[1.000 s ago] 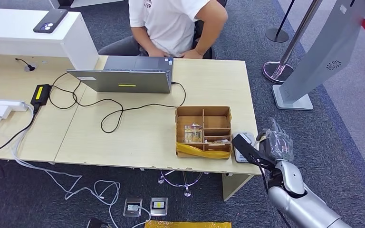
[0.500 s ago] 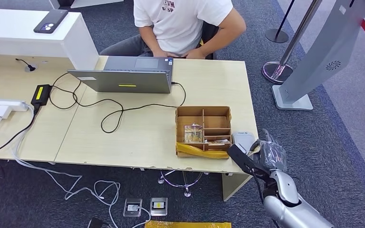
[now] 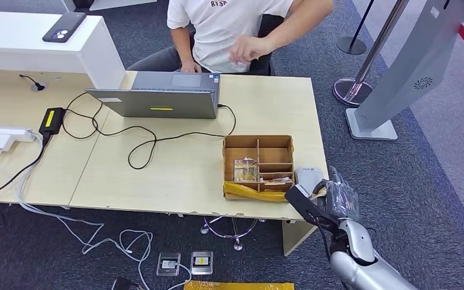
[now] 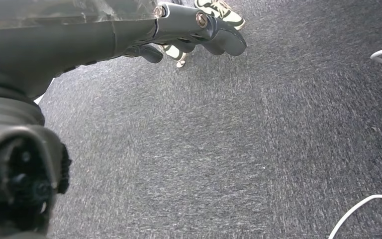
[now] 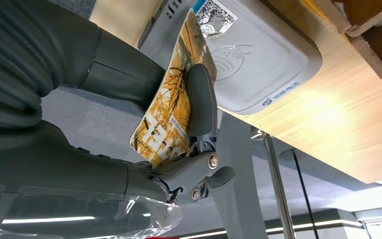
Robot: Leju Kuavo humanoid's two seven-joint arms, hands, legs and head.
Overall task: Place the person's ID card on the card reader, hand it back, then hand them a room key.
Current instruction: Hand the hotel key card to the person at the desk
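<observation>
right robot hand (image 3: 332,196) pinches one card (image 5: 171,107), orange-and-white printed, between thick thumb and darker fingers (image 5: 201,99); whether id card or room key cannot be told. one card reader (image 5: 251,55), pale grey with a wave mark and a qr sticker, lies on the tabletop (image 3: 175,166) just ahead of the fingertips, at the corner nearest this hand. the card's long axis points toward the reader, its far edge over or just touching the reader's near rim; contact uncertain. left robot hand (image 4: 189,27) hangs over carpet, well away, fingers extended, holding nothing. one compartmented cardboard box (image 3: 258,166) sits just beyond the reader. one person (image 3: 235,30) sits across, an arm raised. judgement: the right hand is far nearer for any move at the reader.
</observation>
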